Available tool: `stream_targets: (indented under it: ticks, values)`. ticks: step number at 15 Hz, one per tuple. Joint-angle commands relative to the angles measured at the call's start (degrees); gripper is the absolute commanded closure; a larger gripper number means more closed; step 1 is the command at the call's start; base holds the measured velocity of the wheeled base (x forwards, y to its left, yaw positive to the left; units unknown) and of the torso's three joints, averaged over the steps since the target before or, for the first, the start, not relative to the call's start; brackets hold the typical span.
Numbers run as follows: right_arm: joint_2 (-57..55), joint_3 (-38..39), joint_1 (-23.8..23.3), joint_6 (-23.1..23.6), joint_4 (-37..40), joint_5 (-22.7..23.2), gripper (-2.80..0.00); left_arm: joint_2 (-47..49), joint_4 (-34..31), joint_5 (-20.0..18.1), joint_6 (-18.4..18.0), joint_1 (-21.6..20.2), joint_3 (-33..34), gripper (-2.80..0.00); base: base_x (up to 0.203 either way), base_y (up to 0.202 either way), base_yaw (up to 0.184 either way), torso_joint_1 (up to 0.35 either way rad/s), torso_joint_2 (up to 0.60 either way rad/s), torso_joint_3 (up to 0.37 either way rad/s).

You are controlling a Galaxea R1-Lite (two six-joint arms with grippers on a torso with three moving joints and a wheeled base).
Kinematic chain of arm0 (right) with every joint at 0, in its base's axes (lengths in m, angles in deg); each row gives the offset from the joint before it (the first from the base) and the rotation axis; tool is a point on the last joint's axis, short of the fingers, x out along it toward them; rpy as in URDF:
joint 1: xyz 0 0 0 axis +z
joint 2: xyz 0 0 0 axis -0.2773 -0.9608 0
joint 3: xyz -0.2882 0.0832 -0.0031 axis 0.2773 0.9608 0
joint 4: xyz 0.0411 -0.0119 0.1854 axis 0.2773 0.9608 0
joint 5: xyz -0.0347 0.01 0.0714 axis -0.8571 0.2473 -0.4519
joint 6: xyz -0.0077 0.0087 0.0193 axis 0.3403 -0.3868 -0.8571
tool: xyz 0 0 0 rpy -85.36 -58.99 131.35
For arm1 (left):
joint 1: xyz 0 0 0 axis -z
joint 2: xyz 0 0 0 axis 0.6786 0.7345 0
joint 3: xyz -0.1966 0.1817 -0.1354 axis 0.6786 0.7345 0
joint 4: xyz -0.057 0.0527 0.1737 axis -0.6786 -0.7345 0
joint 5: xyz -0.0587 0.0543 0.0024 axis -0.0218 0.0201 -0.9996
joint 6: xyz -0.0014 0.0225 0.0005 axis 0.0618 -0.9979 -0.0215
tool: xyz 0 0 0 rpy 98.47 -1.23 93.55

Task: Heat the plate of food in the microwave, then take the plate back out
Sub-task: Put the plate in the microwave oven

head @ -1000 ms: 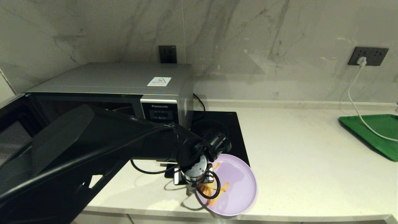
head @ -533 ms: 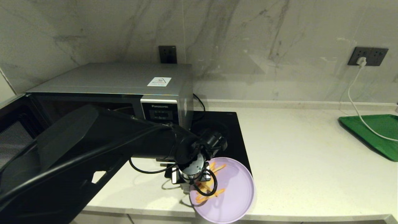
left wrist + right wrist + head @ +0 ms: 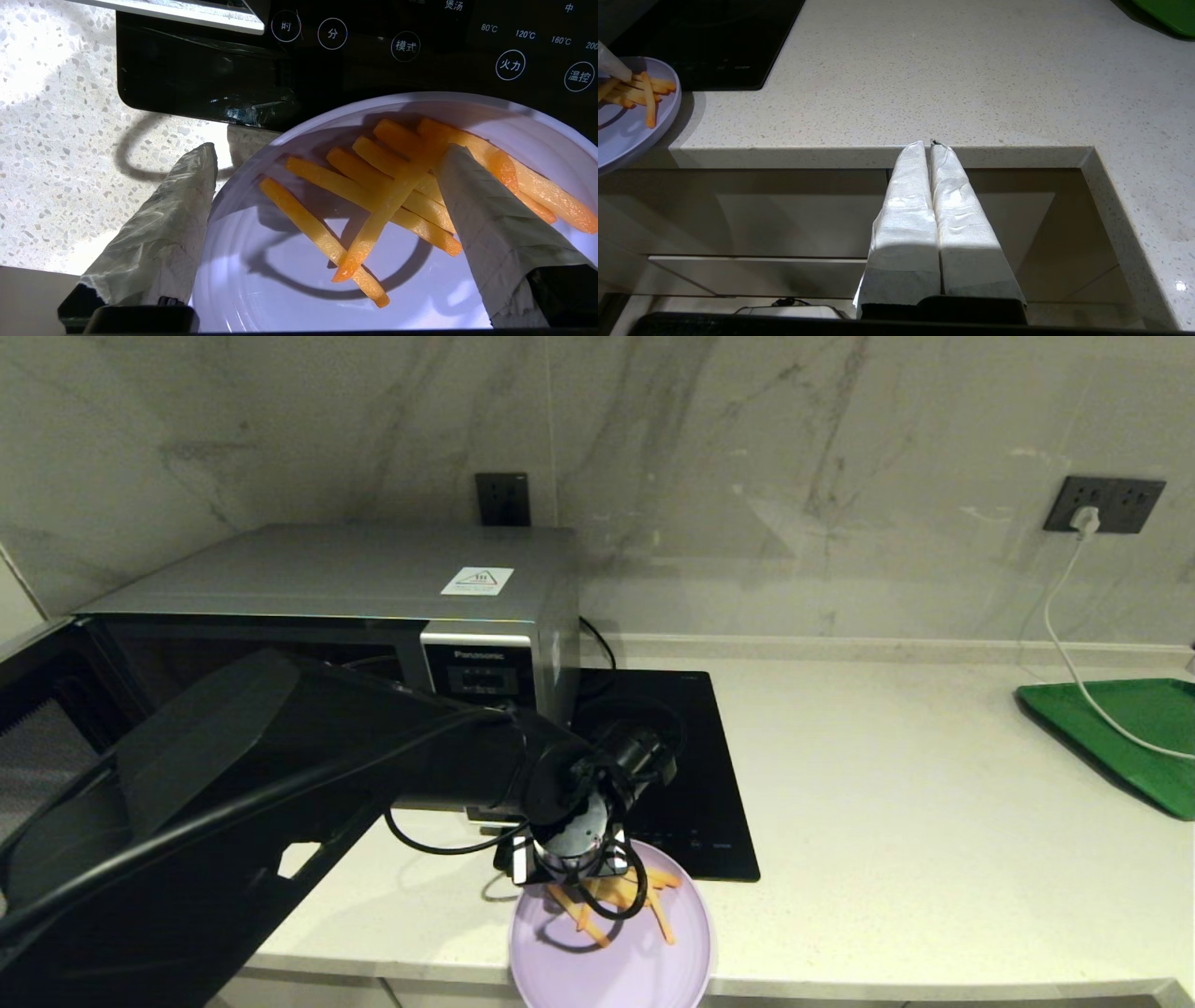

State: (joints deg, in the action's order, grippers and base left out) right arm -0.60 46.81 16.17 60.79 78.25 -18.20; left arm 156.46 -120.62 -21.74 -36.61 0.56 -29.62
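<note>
Jaws spread wide over the plate of food (image 3: 299,280), whose near edge is cut off; right jaws closed.

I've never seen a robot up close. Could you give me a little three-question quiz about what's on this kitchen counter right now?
1. True or false: the plate of food sits wholly on the countertop.
2. Multiple choice: the left arm's jaws are
A) shut on a single fry
B) open, one finger outside the plate's rim and one over the food
C) shut on the microwave door
3. Short answer: what food lies on the plate?

Key
1. False: its near side hangs out past the counter's front edge.
2. B
3. Fries, thin and orange-yellow.
</note>
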Motion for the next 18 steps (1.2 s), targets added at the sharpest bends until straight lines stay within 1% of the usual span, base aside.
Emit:
stream_targets:
  ticks: [1, 4, 8, 10, 12, 15, 18]
  values:
    - [0.0, -0.01, 0.01, -0.02, 0.1, 0.0, 0.0, 0.27, -0.19, 0.18, 0.29, 0.2, 0.09, -2.8, 0.0, 0.0, 0.0, 0.0, 0.0, 0.0]
    - [0.0, -0.01, 0.01, -0.02, 0.1, 0.0, 0.0, 0.23, -0.19, 0.27, 0.21, 0.12, 0.07, -2.8, 0.0, 0.0, 0.0, 0.0, 0.0, 0.0]
    - [0.0, -0.01, 0.01, -0.02, 0.1, 0.0, 0.0, -3.28, -0.32, 0.18, -0.29, -0.1, -0.88, -2.8, 0.0, 0.0, 0.0, 0.0, 0.0, 0.0]
    - [0.0, -0.01, 0.01, -0.02, 0.1, 0.0, 0.0, -4.92, -0.56, 0.14, 0.06, -0.73, -0.35, -2.8, 0.0, 0.0, 0.0, 0.0, 0.0, 0.0]
    - [0.0, -0.01, 0.01, -0.02, 0.1, 0.0, 0.0, -7.45, -0.62, 0.1, 0.27, -0.99, 2.56, -2.8, 0.0, 0.0, 0.0, 0.0, 0.0, 0.0]
    - [0.0, -0.01, 0.01, -0.02, 0.1, 0.0, 0.0, -11.3, -0.46, -0.14, 0.38, -1.84, 9.37, -2.8, 0.0, 0.0, 0.0, 0.0, 0.0, 0.0]
    - [0.0, -0.01, 0.01, -0.02, 0.1, 0.0, 0.0, -13.74, -0.06, -0.56, 0.7, -4.35, 16.92, -2.8, 0.0, 0.0, 0.0, 0.0, 0.0, 0.0]
